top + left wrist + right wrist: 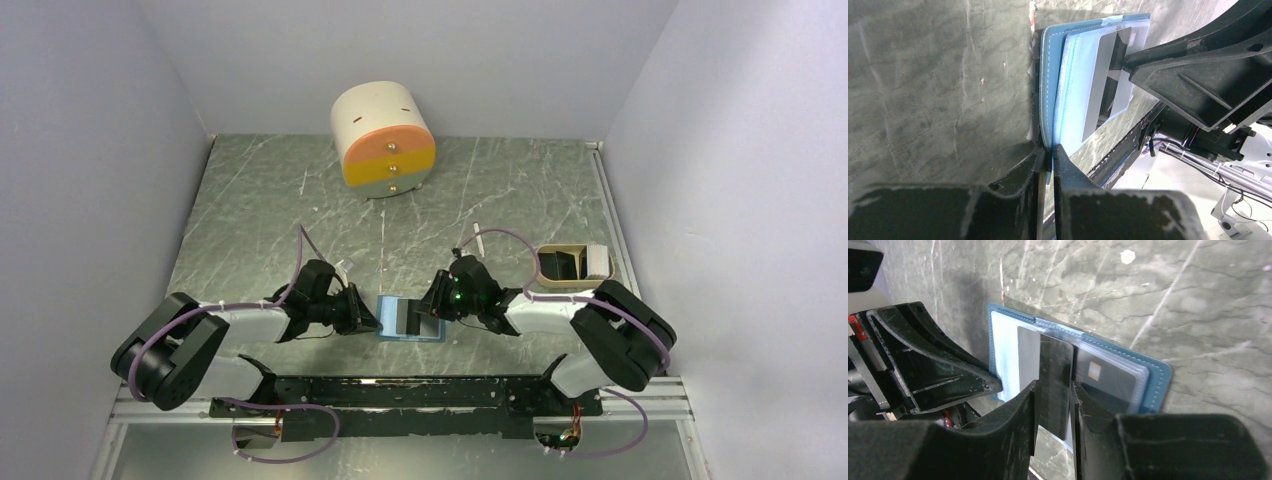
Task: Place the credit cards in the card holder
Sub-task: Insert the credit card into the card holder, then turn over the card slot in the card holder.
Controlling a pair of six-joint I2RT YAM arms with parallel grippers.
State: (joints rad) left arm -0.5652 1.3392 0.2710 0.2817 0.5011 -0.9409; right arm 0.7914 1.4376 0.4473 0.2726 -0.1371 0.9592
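Observation:
The card holder (410,320) lies open near the table's front edge, teal-blue outside with pale clear pockets inside (1003,350). My left gripper (1049,152) is shut on its left edge, and it also shows from above (368,320). A black credit card (1055,372) stands partly in a middle pocket, its free end between the parted fingers of my right gripper (1053,390), which hovers over the holder's right half (437,310). A second dark card with a gold chip (1108,377) sits in the right pocket. A grey card (1100,85) shows through the clear pockets.
A cream drum-shaped drawer unit with an orange front (385,140) stands at the back. A beige tray with a dark interior (565,265) sits at the right, beside my right arm. A small white object (478,238) lies behind the right gripper. Grey walls close in three sides.

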